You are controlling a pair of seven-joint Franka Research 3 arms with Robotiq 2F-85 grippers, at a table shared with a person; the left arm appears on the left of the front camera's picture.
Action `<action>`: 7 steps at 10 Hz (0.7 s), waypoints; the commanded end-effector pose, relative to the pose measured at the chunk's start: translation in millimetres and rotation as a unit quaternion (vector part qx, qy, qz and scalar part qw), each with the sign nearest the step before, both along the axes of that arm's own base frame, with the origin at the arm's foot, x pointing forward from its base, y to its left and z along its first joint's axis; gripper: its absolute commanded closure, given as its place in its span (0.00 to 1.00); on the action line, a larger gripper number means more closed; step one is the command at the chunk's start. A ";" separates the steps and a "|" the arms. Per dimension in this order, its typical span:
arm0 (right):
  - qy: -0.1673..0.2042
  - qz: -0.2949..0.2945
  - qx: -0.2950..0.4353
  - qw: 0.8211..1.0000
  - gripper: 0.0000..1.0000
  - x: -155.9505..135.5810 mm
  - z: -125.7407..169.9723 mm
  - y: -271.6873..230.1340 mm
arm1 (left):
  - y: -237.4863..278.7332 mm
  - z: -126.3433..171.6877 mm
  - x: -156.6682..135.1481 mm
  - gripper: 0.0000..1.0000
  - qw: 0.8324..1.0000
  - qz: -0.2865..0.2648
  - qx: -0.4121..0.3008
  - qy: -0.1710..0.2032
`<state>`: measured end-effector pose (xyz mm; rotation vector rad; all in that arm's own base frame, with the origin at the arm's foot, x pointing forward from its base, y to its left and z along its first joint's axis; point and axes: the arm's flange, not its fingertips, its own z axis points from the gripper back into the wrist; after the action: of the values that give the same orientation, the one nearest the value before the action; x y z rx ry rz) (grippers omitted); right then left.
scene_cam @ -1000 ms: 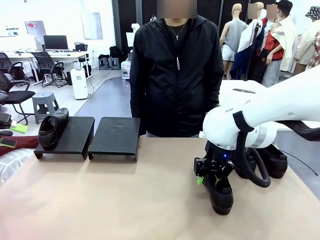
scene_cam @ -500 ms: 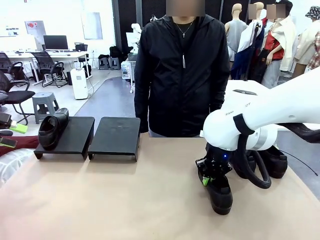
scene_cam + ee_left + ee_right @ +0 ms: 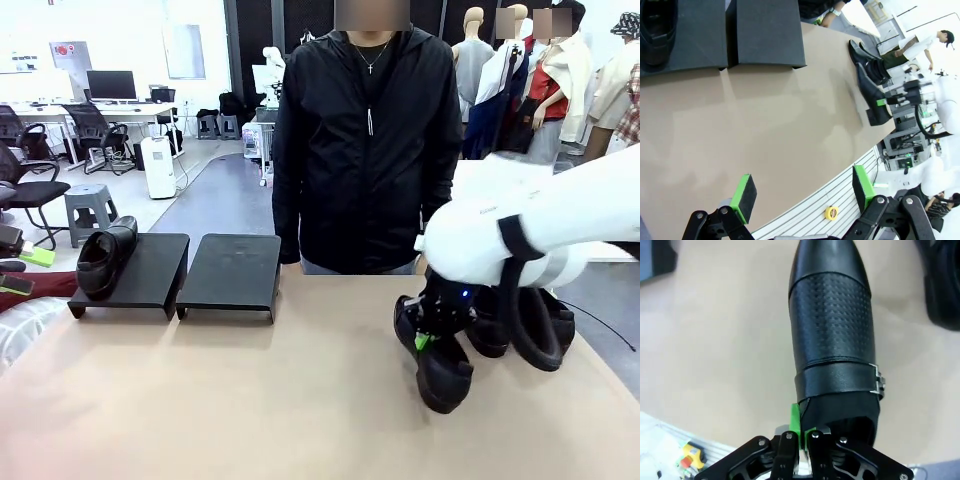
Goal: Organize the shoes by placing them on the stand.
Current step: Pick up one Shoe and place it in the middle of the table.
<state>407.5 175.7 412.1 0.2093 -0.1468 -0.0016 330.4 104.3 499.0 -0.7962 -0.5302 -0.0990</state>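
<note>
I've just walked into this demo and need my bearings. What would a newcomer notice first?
The right gripper on the big white arm stands out, jaws shut on the heel end of a glossy black leather loafer at the right of the tan table. At far left, a matching loafer sits on the left black slanted stand, beside a second black stand. A person in a black jacket stands behind.
</note>
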 end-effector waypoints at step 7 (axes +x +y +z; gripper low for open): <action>-0.012 -0.002 0.039 0.999 1.00 -71.7 60.7 -3.4 | 2.2 -1.2 -0.8 0.00 1.000 -0.006 0.002 -0.004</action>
<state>343.7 173.2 459.8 0.2703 -0.1491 -0.0088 330.5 104.3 498.8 -0.7962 -0.5295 -0.0988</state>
